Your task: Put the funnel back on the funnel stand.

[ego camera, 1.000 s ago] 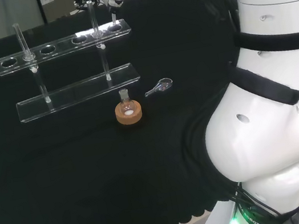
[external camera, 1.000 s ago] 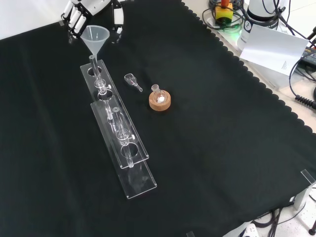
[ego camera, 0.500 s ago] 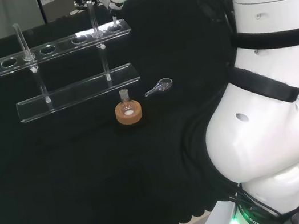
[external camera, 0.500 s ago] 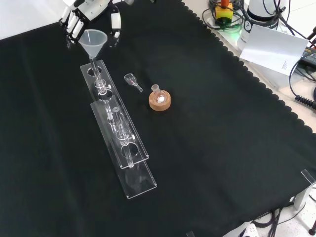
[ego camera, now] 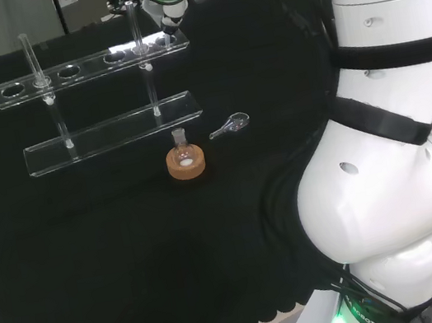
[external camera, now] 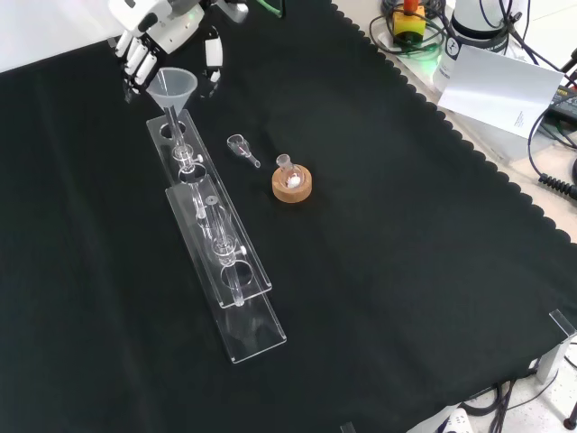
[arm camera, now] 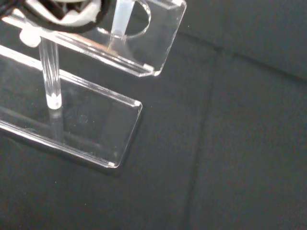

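Since a second ago the funnel (external camera: pixel 172 87) has dropped lower, its stem now reaching down through the end hole of the funnel stand (external camera: pixel 215 236), where before the cone hung higher above that hole. In the front view the hand (external camera: pixel 167 34) sits at the top left with its fingers (external camera: pixel 135 61) curled around the back of the cone and its thumb (external camera: pixel 213 65) on the other side, so it is closed around the funnel. The cone's rim stands above the upper shelf of the clear stand, which runs from the funnel down toward the lower middle of the front view. To the right of the stand in that view lies a small glass piece (external camera: pixel 241 149), and just beyond it a small flask (external camera: pixel 289 173) sits upright in a cork ring (external camera: pixel 293 188). From the wrist, the stem (arm camera: pixel 122 18) shows passing through the hole in the upper shelf, above the base plate (arm camera: pixel 76 124).
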